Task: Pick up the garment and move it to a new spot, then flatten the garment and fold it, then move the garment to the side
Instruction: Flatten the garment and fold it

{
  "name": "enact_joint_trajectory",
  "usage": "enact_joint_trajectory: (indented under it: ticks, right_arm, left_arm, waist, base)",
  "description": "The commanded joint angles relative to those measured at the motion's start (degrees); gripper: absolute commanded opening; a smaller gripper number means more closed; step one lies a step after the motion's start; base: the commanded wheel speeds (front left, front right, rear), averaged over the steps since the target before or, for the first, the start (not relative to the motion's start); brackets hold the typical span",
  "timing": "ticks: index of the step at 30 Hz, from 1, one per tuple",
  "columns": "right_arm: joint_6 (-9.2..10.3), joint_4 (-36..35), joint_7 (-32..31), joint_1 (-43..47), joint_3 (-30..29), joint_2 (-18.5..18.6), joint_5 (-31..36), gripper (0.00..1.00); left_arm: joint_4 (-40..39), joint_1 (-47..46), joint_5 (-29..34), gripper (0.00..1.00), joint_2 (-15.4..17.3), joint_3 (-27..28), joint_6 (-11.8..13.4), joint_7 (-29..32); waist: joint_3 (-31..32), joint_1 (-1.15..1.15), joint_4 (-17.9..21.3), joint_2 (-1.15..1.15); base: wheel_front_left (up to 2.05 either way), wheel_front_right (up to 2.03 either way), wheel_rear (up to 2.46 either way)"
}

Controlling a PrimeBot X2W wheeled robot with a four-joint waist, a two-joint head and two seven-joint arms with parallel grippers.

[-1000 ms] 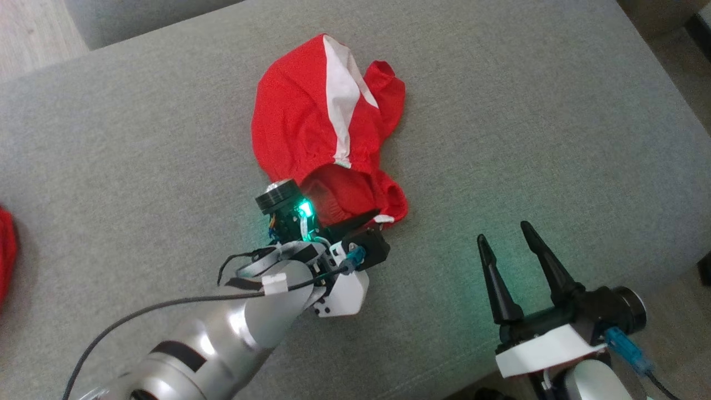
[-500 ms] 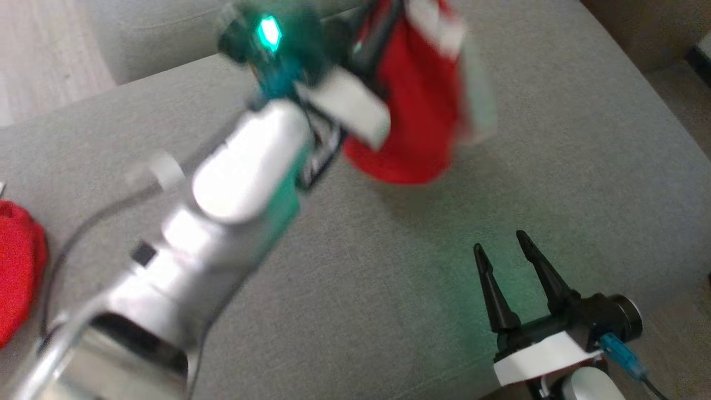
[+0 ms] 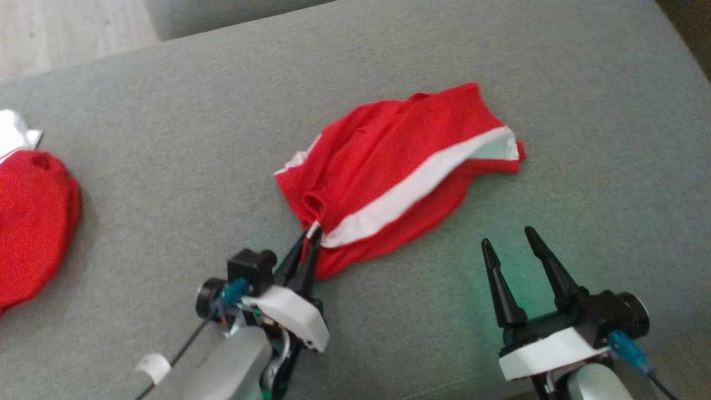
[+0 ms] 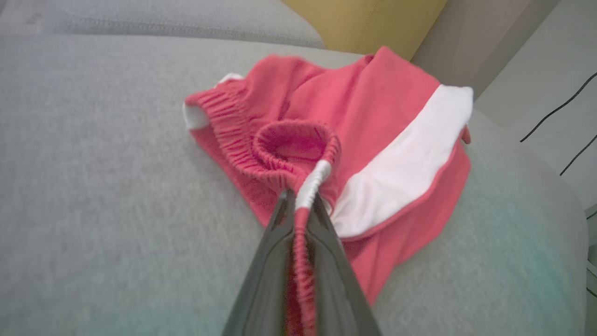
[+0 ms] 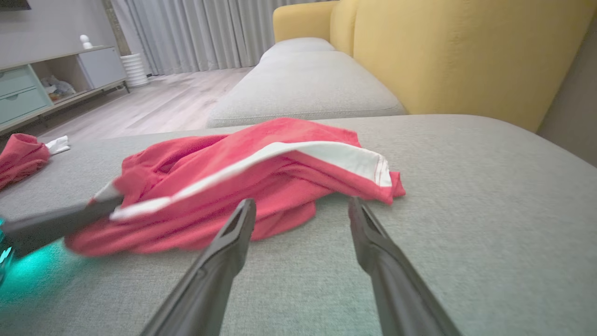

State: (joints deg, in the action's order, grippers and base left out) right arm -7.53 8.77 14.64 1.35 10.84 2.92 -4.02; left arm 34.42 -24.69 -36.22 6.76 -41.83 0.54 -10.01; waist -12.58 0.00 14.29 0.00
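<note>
**A:** Surface?
**B:** Grey fabric sofa seat [image 3: 166, 139]. A yellow backrest [image 5: 443, 51] stands behind it, with wood floor and a low cabinet [image 5: 42, 84] beyond.

**A:** Main item?
**B:** Garment [image 3: 400, 166]: red shorts, a broad white side stripe, a gathered elastic waistband. They lie rumpled, partly spread, near the middle of the seat. The waistband end is nearest the robot and the hem end is farther off to the right.

**A:** Left end effector [image 3: 309, 240]?
**B:** Low on the seat, fingers pointing up the head view at the garment's near corner. The fingers are pinched together on the waistband where the white stripe meets it. Red elastic runs down between them.

**A:** Right end effector [image 3: 506, 235]?
**B:** At the lower right, fingers pointing forward and spread apart, holding nothing. It is near the garment's front edge, not touching it.

**A:** Other stock?
**B:** A second red cloth [image 3: 33, 222] at the seat's far left, with a white scrap [image 3: 14, 136] just beside it.
</note>
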Motion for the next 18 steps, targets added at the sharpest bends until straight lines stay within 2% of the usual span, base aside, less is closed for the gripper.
enact_joint_trajectory:
  ticks: [1,2,3,9,13,18]
  right_arm:
    - [0.04,-1.9,0.4,-1.7,1.1,0.4,0.1,1.00]
    - [0.04,-1.9,0.4,-1.9,1.0,0.8,0.2,1.00]
    - [0.04,-1.9,0.4,-1.9,1.0,0.9,0.3,1.00]
    - [0.04,-1.9,0.4,-1.7,0.9,1.5,0.4,1.00]
    - [0.04,-1.8,0.4,-1.3,1.3,1.6,0.3,1.00]
    - [0.04,-1.7,0.4,-1.4,1.6,1.6,0.3,1.00]
  left_arm:
    - [-2.2,-3.4,0.2,0.00,-0.1,1.5,0.2,-1.4]
    - [-2.9,-1.0,0.3,0.56,-0.9,0.6,-0.6,-3.0]
    - [-3.5,-0.2,0.8,1.00,-1.1,0.2,-0.7,-3.6]
    - [-7.2,2.3,7.3,1.00,-0.9,-1.2,2.1,-4.9]
    - [-8.2,2.8,8.8,1.00,-0.6,-0.8,3.4,-5.0]
    - [-7.7,2.6,8.5,1.00,-0.5,-1.1,3.6,-3.3]
  waist:
    - [-0.6,0.00,-1.2,0.00]
    - [-0.5,0.00,-2.1,0.00]
    - [-0.4,0.00,-2.6,0.00]
    - [0.1,0.00,-4.2,0.00]
    - [0.4,0.00,-4.6,0.00]
    - [0.4,0.00,-4.5,0.00]
  base:
    - [0.00,0.00,0.00]
    - [0.00,0.00,0.00]
    - [0.00,0.00,0.00]
    - [0.00,0.00,0.00]
    - [0.00,0.00,0.00]
    - [0.00,0.00,0.00]
